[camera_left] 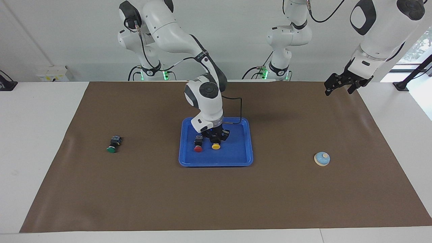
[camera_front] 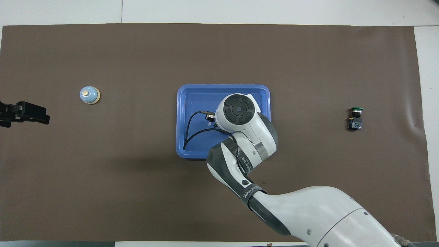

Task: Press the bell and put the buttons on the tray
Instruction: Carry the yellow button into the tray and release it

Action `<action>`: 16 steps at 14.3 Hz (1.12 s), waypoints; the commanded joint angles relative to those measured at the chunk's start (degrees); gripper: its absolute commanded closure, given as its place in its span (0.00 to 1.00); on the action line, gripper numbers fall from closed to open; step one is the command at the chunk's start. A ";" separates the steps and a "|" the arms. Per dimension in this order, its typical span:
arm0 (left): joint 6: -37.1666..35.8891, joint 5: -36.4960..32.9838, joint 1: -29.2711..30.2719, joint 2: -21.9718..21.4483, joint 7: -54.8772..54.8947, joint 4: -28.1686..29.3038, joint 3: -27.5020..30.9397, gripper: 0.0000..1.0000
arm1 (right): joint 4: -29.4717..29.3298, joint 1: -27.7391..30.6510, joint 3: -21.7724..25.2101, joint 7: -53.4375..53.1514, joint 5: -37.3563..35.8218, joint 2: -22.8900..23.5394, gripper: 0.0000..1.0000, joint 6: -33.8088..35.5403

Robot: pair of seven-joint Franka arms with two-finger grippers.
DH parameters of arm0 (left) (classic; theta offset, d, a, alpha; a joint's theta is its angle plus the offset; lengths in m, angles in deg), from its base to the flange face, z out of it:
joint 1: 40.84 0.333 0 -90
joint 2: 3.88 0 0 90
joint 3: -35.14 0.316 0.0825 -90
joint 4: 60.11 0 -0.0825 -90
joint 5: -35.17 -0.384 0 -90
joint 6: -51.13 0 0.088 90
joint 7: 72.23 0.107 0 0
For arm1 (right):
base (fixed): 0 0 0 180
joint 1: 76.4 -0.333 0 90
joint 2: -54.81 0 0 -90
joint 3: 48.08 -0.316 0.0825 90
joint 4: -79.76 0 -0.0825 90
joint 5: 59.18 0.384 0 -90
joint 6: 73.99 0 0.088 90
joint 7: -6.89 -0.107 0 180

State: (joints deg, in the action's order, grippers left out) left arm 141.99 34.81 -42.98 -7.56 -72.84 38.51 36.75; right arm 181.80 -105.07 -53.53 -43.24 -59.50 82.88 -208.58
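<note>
On blue tray (camera_left: 216,161), red button (camera_left: 198,148), yellow button (camera_left: 216,146) under right gripper (camera_left: 216,136)

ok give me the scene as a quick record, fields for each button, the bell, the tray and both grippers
tray: mid-table, blue
red button: lying in the tray
yellow button: in the tray beside the red one, under the right gripper
green button: on the mat, toward the right arm's end, outside the tray
bell: on the mat, toward the left arm's end
right gripper: down in the tray at the yellow button
left gripper: waits raised over the mat's edge
</note>
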 commanded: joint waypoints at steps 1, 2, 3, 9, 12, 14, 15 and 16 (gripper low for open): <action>0.38 0.80 -0.05 -0.18 0.88 -0.27 0.42 0.00 | 2.21 0.81 -0.27 -1.37 -0.12 -1.18 0.40 -0.94; 0.38 0.80 -0.05 -0.18 0.88 -0.27 0.42 0.00 | 1.77 0.90 -0.27 -3.82 -0.03 -1.18 0.03 -0.85; 0.38 0.80 -0.05 -0.18 0.88 -0.27 0.42 0.00 | 0.98 1.07 -0.27 -6.10 -0.03 -1.09 0.00 -0.24; 0.38 0.80 -0.05 -0.18 0.88 -0.27 0.42 0.00 | -2.98 5.63 0.08 -6.57 -0.03 -6.26 0.00 11.35; 0.38 0.80 -0.05 -0.18 0.88 -0.27 0.42 0.00 | -2.72 11.07 0.17 -0.10 -0.20 -11.45 0.00 18.28; 0.38 0.80 -0.05 -0.18 0.88 -0.27 0.42 0.00 | -1.93 15.73 0.17 9.55 -0.29 -14.44 0.00 22.68; 0.38 0.80 -0.05 -0.18 0.88 -0.27 0.42 0.00 | -1.32 18.62 0.17 14.83 -0.29 -15.41 0.00 24.36; 0.38 0.80 -0.05 -0.18 0.88 -0.27 0.42 0.00 | -0.70 21.26 0.17 19.23 -0.38 -16.03 0.00 25.25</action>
State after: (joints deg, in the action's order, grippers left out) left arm 141.99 34.81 -42.98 -7.56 -72.84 38.51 36.75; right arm 178.42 -88.43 -52.62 -31.68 -59.60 69.01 -184.47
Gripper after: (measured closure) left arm 0.000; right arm 0.000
